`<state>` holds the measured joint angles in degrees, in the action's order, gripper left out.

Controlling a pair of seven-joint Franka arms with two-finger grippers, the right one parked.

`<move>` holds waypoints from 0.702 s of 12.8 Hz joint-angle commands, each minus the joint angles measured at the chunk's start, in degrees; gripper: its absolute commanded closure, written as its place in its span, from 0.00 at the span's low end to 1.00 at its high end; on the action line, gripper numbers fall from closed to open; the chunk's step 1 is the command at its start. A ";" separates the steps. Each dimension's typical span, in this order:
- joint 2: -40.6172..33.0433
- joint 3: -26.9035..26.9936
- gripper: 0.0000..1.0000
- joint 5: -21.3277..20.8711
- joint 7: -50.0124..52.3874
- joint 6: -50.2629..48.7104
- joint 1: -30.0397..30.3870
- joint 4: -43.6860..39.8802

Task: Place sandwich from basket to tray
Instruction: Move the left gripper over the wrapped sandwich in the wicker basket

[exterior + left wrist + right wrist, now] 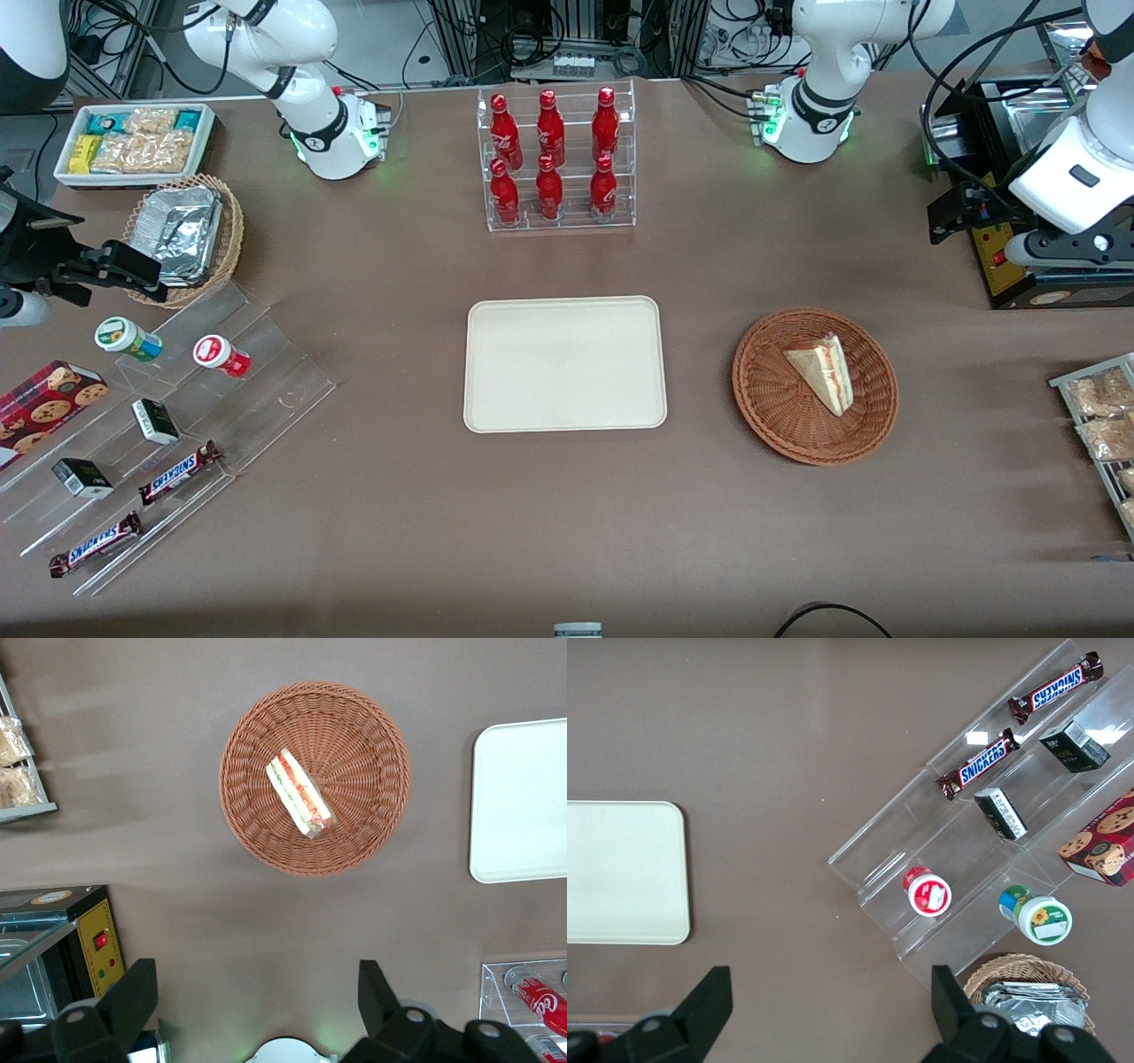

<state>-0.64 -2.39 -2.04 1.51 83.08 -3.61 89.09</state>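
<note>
Wicker basket (780,416) holds the sandwich (824,373); gripper (257,997) spread wide above; Coke bottles nearby.

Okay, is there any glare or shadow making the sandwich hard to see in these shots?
Front view: even light, the sandwich in the basket reads clearly. Left wrist view: its clear wrap shows no strong glare, and the open gripper high above casts no shadow on it.
</note>
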 commanded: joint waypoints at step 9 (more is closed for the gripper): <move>-0.50 1.95 0.00 -0.42 5.65 9.44 0.18 11.78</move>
<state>-0.08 -0.70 -2.14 2.64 88.56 -3.34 96.58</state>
